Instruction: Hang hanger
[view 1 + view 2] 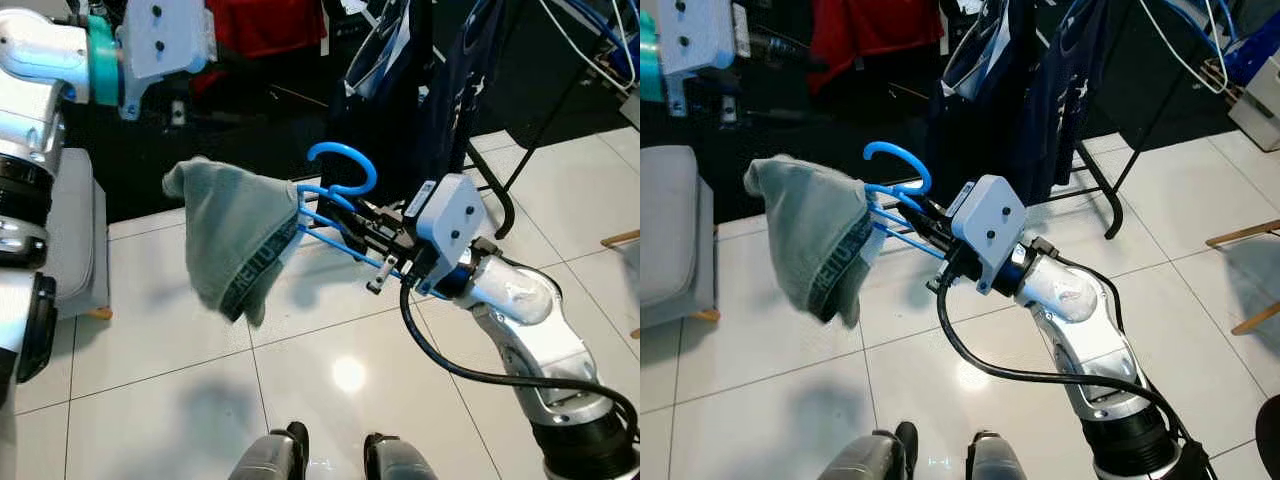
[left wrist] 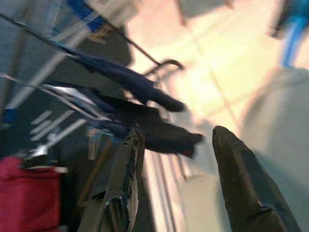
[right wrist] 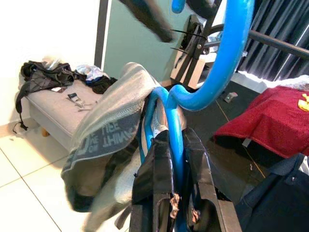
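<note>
A blue plastic hanger (image 1: 342, 187) carries a grey-green garment (image 1: 232, 236) draped over one end. My right gripper (image 1: 352, 225) is shut on the hanger just below its hook and holds it out over the tiled floor; the same grip appears close up in the right wrist view, with the hanger (image 3: 212, 82) between the fingers (image 3: 153, 179). My left gripper (image 2: 174, 159) is raised at the upper left, open, with nothing between its fingers (image 2: 244, 181). It faces dark garments (image 2: 140, 96) on a rack.
A clothes rack (image 1: 480, 160) with dark navy garments (image 1: 400, 90) stands straight ahead on black legs. A grey bench (image 1: 75, 240) sits to the left, a red cloth (image 1: 265, 25) behind. White and blue cables hang at the far right. White floor tiles lie below.
</note>
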### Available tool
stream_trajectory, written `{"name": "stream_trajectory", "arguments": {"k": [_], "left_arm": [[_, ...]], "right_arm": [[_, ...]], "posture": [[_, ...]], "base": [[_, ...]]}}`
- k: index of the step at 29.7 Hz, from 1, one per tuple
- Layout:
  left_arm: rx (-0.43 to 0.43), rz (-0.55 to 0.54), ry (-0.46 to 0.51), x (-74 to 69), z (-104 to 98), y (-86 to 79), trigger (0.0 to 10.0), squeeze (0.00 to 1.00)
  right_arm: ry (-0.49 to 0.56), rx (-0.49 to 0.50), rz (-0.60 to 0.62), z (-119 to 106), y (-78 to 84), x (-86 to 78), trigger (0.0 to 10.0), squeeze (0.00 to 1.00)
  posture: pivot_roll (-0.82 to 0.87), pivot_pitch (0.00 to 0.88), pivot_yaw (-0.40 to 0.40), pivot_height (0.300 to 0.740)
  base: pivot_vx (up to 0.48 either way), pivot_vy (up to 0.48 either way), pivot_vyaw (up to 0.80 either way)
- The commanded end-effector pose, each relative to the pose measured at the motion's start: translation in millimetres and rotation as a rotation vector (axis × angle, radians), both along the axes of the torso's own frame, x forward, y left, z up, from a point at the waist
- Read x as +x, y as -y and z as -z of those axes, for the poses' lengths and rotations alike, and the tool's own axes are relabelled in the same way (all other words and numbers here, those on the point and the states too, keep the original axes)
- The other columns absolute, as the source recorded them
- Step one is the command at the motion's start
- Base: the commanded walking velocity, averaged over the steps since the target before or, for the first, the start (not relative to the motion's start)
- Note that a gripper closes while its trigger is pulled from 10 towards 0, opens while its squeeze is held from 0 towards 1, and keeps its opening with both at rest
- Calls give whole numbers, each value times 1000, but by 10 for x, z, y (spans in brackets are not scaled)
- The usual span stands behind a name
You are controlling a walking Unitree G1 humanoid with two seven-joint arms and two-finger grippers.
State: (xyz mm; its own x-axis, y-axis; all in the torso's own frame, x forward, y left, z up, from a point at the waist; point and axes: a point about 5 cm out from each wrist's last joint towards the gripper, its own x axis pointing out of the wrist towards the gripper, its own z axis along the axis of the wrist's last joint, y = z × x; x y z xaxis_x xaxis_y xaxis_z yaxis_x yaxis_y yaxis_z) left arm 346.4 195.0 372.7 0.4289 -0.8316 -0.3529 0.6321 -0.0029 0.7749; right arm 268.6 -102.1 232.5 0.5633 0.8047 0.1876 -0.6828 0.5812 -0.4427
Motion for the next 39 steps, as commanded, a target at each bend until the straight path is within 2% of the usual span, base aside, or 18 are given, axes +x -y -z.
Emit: {"name": "stream_trajectory", "arguments": {"k": [1, 2, 3, 4, 5, 7, 11, 14, 23, 24, 27, 28, 29, 30, 31, 32, 33, 39], "left_arm": [[107, 15, 7, -42, 1, -59, 10000, 0], [107, 15, 7, -42, 1, -59, 10000, 0], [172, 14, 23, -53, 35, -81, 10000, 0], [172, 14, 23, -53, 35, -81, 10000, 0], [220, 25, 20, -73, 70, -94, 10000, 0], [254, 55, 17, -79, 111, -73, 10000, 0], [261, 89, 6, -81, 153, -34, 10000, 0], [251, 150, -38, -62, 288, 87, 10000, 0], [259, 209, -91, -45, 403, 200, 10000, 0], [276, 241, -102, -43, 454, 260, 8784, 0], [283, 248, -103, -41, 468, 276, 8784, 0], [286, 253, -105, -40, 478, 286, 5686, 0], [294, 257, -106, -41, 489, 292, 3137, 0], [299, 260, -107, -42, 495, 295, 3137, 0], [303, 263, -107, -44, 502, 299, 1882, 0], [303, 263, -107, -44, 502, 299, 1882, 0], [308, 267, -108, -47, 512, 306, 0, 0], [314, 277, -106, -50, 531, 322, 0, 0]], "right_arm": [[12, 5, -13, -29, -8, -43, 10000, 0], [12, 5, -13, -29, -8, -43, 10000, 0], [13, 4, -12, -32, -3, -42, 10000, 0], [13, 4, -12, -32, -3, -42, 10000, 0], [14, 3, -11, -35, 4, -40, 10000, 0], [14, 1, -10, -37, 10, -37, 10000, 0], [15, 0, -12, -43, 4, -35, 10000, 0], [20, 0, -20, -60, -21, -30, 10000, 0], [23, -5, -29, -69, -40, -32, 10000, 0], [23, -10, -33, -70, -47, -33, 10000, 0], [23, -11, -34, -71, -49, -33, 10000, 0], [24, -12, -35, -72, -51, -34, 10000, 0], [25, -13, -37, -74, -53, -36, 10000, 0], [26, -13, -38, -75, -53, -37, 10000, 0], [26, -14, -38, -75, -54, -37, 10000, 0], [26, -14, -38, -75, -54, -37, 10000, 0], [27, -15, -38, -76, -54, -37, 10000, 0], [27, -15, -39, -76, -56, -36, 10000, 0]], "posture": [[-55, 101, 125, 740], [-55, 101, 125, 740], [-55, 101, 125, 740], [-55, 101, 125, 740], [-52, 100, 124, 740], [-49, 99, 122, 740], [-50, 100, 121, 740], [-53, 105, 121, 740], [-55, 109, 123, 740], [-58, 113, 126, 740], [-58, 113, 126, 740], [-58, 113, 128, 740], [-56, 114, 130, 740], [-56, 114, 130, 740], [-56, 114, 130, 740], [-56, 114, 130, 740], [-55, 115, 131, 740], [-54, 115, 132, 740]], "base": [[0, 0, 0], [0, 0, 0], [0, 0, 0], [0, 0, 0], [0, 0, 0], [0, 0, 0], [0, 0, 0], [0, 0, 0], [0, 0, 0], [0, 0, 0], [0, 0, 0], [0, 0, 0], [0, 0, 0], [0, 0, 0], [0, 0, 0], [0, 0, 0], [0, 0, 0], [0, 0, 0]]}}
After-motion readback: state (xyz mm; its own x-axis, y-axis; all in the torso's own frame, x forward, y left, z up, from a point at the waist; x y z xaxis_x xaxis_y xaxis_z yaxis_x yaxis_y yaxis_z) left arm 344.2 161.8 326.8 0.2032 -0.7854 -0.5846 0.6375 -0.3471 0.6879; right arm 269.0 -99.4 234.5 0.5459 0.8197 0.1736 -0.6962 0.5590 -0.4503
